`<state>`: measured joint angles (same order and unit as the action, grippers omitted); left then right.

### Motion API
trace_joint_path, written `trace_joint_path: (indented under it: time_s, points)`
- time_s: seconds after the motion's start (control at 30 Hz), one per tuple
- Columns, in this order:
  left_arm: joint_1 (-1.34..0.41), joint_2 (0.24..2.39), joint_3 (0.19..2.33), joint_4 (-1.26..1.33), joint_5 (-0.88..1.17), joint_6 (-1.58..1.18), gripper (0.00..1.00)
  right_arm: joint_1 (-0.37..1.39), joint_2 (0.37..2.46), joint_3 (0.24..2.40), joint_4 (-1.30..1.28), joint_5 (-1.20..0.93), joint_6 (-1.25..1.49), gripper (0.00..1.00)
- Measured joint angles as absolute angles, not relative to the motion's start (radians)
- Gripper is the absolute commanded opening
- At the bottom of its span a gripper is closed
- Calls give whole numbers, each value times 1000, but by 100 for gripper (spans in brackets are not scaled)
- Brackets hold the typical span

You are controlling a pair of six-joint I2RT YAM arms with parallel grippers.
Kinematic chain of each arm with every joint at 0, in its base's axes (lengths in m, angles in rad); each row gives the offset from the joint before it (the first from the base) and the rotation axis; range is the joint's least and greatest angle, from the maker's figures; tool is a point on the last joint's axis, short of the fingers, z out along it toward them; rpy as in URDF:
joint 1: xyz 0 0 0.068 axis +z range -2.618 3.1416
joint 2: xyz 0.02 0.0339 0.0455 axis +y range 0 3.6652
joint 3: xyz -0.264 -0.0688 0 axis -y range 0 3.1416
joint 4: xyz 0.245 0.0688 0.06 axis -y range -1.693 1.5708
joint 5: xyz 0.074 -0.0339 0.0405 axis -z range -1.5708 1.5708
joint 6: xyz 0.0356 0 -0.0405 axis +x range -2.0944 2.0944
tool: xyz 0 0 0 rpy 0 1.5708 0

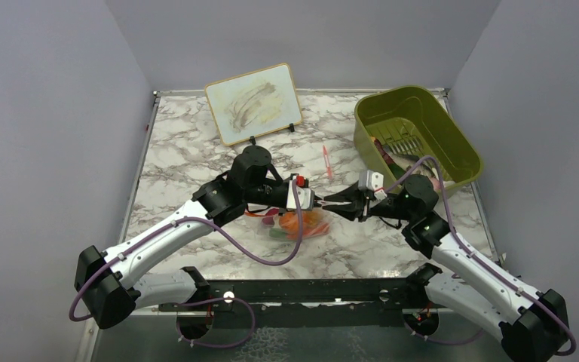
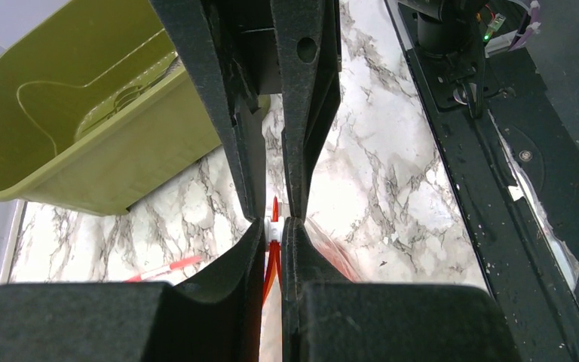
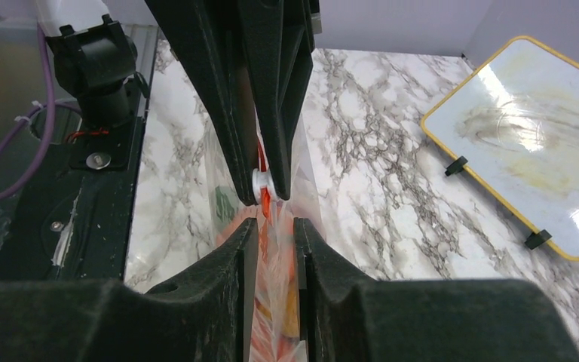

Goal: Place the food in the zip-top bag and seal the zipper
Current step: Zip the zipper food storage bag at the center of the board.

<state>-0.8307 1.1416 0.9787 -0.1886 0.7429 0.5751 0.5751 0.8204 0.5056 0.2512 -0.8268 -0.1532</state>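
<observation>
Apparently the left hand point(image 2: 273, 240) pinches the zipper point(image 2: 274, 205), the right hand point(image 3: 275, 230) slightly parted, food point(image 1: 301, 224) mostly visible.

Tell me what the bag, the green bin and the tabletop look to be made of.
The zip-top bag: thin clear plastic film, crinkled and see-through. The olive-green bin: rigid moulded plastic with a slight sheen. The tabletop: smooth with marble veining, possibly printed laminate or stone.
</observation>
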Motion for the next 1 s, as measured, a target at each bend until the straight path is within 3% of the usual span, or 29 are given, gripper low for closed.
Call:
trace_joint_path:
  time_s: [0.2, 0.23, 0.3, 0.33, 1.0]
  points:
    - [-831, 1142, 979, -189, 744, 575, 0, 575, 846, 506, 300, -828, -134, 23]
    - [-831, 1142, 979, -189, 744, 575, 0, 575, 854, 506, 307, -828, -131, 20]
    - [-831, 1142, 979, -189, 744, 575, 0, 575, 870, 506, 314, -829, -126, 3]
    - [-831, 1142, 979, -189, 744, 575, 0, 575, 875, 506, 316, -829, -123, 1]
    - [-828, 1100, 962, -261, 655, 597, 0, 575, 818, 483, 340, -790, -90, 1]
